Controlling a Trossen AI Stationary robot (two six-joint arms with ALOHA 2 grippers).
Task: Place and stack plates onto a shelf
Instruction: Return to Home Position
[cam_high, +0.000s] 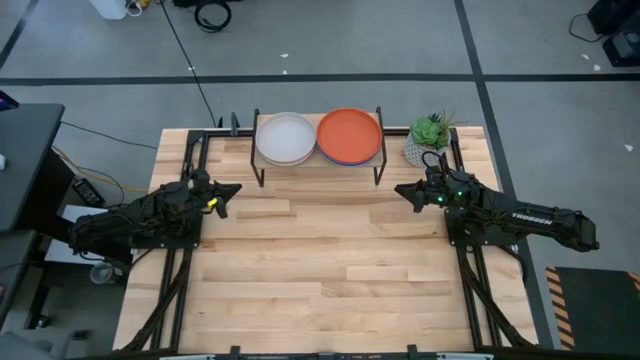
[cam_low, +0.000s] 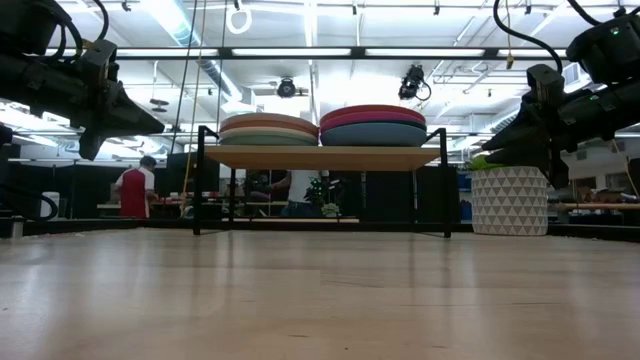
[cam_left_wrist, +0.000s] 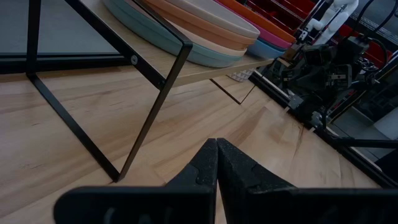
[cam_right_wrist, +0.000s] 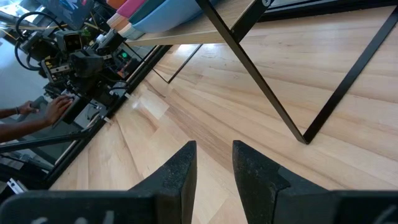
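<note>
The shelf (cam_high: 320, 168) stands on its black legs at the table's far edge. Two stacks of plates rest on its wood top: a left stack (cam_high: 286, 138) with a cream-white plate uppermost, and a right stack (cam_high: 349, 135) topped by an orange plate. The low view shows the left stack (cam_low: 268, 130) and the right stack (cam_low: 373, 124) side by side. My left gripper (cam_high: 235, 189) hovers shut above the table, left of the shelf and nearer than it. My right gripper (cam_high: 400, 190) hovers to the shelf's right, its fingers (cam_right_wrist: 214, 168) a little apart and holding nothing.
A small potted plant in a white patterned pot (cam_high: 428, 140) stands at the far right corner, next to the shelf. Bare tabletop (cam_high: 320, 270) spreads between both arms and toward the near edge. A person's hand (cam_right_wrist: 53, 111) shows beyond the table in the right wrist view.
</note>
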